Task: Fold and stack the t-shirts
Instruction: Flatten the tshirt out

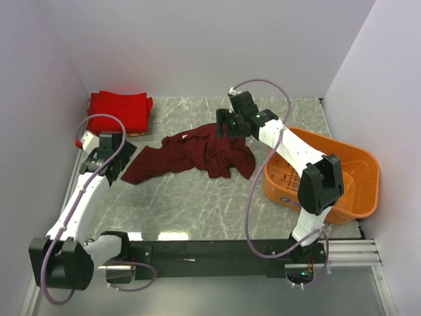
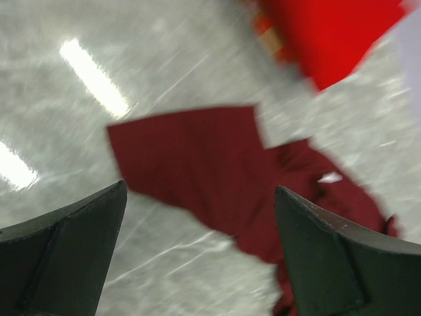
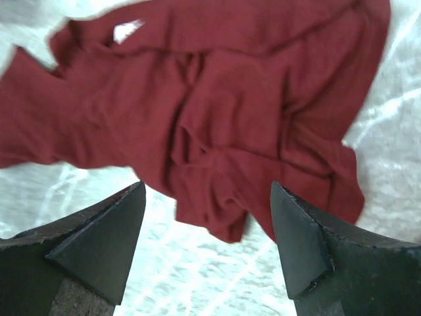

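Wide and empty, the left gripper and right gripper should each pinch an outer edge of the crumpled maroon tee and spread it flat on the bench.

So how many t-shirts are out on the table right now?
2 that I can tell apart: a maroon t-shirt crumpled in the middle, and a red t-shirt folded in the far left corner. The red one may hide more folded beneath it.

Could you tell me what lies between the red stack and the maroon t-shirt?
Only bare tabletop separates the red stack from the maroon t-shirt, seen in the top view.
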